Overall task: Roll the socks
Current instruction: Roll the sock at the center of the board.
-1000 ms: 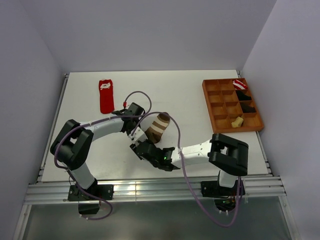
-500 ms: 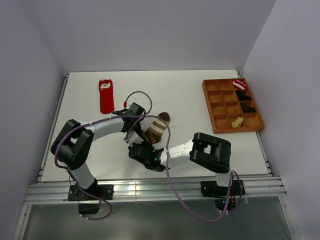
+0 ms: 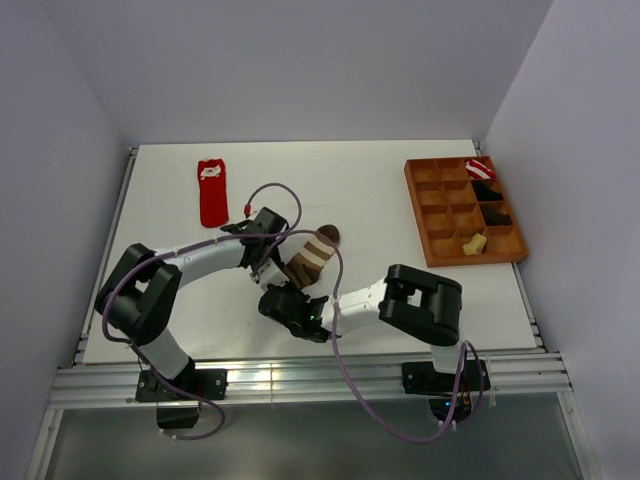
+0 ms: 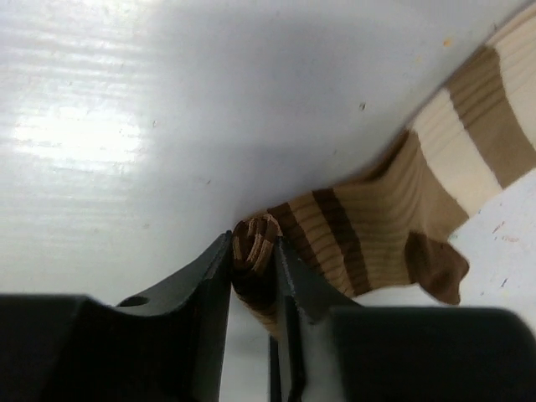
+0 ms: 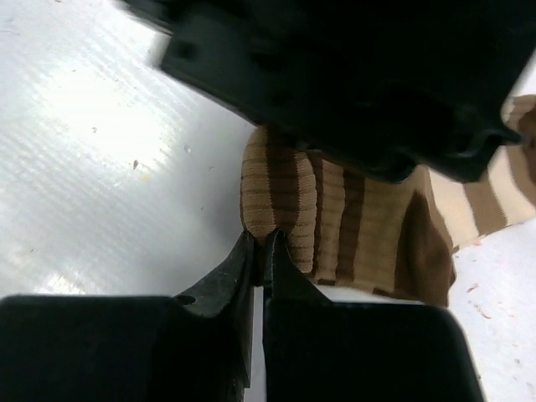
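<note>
Your L claw point(image 4: 254, 251) is clamped on the rolled end of the brown-and-tan striped sock point(image 4: 360, 243). The small roll sits pinched between both jaws and the rest of the sock trails flat on the table point(image 3: 380, 180).

Your R claw point(image 5: 260, 247) is closed, jaws pressed together w/ no gap showing. Its tips touch the edge of that same rolled end; can't tell if any fabric is caught between them.

Seen from above, the striped sock point(image 3: 312, 255) lies well left of the wooden tray point(image 3: 409, 195) and a bit nearer the arm bases. L claw point(image 3: 272, 262) is at the sock's end away from the tray, and R claw point(image 3: 285, 295) is just on the near side of it.

- Red sock point(image 3: 211, 190) lies flat, far left of the tray, well apart from both claws.
- Yellow sock point(image 3: 474, 243) sits inside the tray, in a near-row compartment.
- The same tray holds 1 red-and-white bundle point(image 3: 479, 168) at its far right corner, w/ 2 black bundles point(image 3: 487, 190) in the compartments just nearer.
</note>
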Robot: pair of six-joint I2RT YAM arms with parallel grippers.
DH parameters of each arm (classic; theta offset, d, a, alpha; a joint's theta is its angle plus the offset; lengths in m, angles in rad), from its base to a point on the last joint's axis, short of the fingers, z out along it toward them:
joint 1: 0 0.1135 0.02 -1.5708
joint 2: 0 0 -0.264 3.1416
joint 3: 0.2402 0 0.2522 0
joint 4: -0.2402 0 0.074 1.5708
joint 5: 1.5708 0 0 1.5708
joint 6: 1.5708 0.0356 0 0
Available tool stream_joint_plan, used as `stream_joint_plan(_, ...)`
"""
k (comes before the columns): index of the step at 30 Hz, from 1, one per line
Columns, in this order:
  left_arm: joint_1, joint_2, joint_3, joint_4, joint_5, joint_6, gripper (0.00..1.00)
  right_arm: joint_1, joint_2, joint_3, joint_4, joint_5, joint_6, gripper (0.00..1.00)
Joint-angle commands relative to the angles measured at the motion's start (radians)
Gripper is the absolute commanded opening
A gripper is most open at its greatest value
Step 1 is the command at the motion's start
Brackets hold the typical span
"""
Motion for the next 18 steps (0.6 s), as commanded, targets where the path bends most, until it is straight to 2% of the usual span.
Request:
stream_joint_plan(1,-0.022,-0.094,-0.037,-0.047,-0.02,-0.025,0.31,-0.054,-0.082,-0.07,-0.018,-0.153,0.089,0.0)
stream_joint_plan(2,-0.019,-0.134,-0.044,-0.046,-0.03,-0.042,0.41,-0.063,-0.098,-0.093,-0.015,-0.179,0.108,0.0)
stream_joint_plan(4,-0.016,-0.171,-0.052,-0.035,-0.06,-0.071,0.47,-0.088,-0.132,-0.123,-0.005,-0.254,0.126,0.0)
stream_joint_plan(5,-0.012,-0.206,-0.063,-0.032,-0.074,-0.082,0.56,-0.097,-0.143,-0.134,0.01,-0.282,0.14,0.0)
stream_joint_plan(7,-0.005,-0.242,-0.077,-0.018,-0.112,-0.114,0.61,-0.124,-0.167,-0.162,0.028,-0.372,0.154,0.0)
stream_joint_plan(8,0.002,-0.28,-0.096,-0.012,-0.128,-0.128,0.69,-0.135,-0.173,-0.17,0.042,-0.408,0.171,0.0)
stream_joint_plan(12,0.025,-0.404,-0.172,0.037,-0.175,-0.184,0.73,-0.207,-0.207,-0.206,0.079,-0.601,0.218,0.0)
stream_joint_plan(14,0.033,-0.482,-0.222,0.065,-0.2,-0.212,0.73,-0.27,-0.235,-0.251,0.14,-0.75,0.272,0.0)
stream_joint_plan(18,0.034,-0.6,-0.319,0.151,-0.166,-0.237,0.75,-0.371,-0.245,-0.288,0.185,-0.915,0.342,0.0)
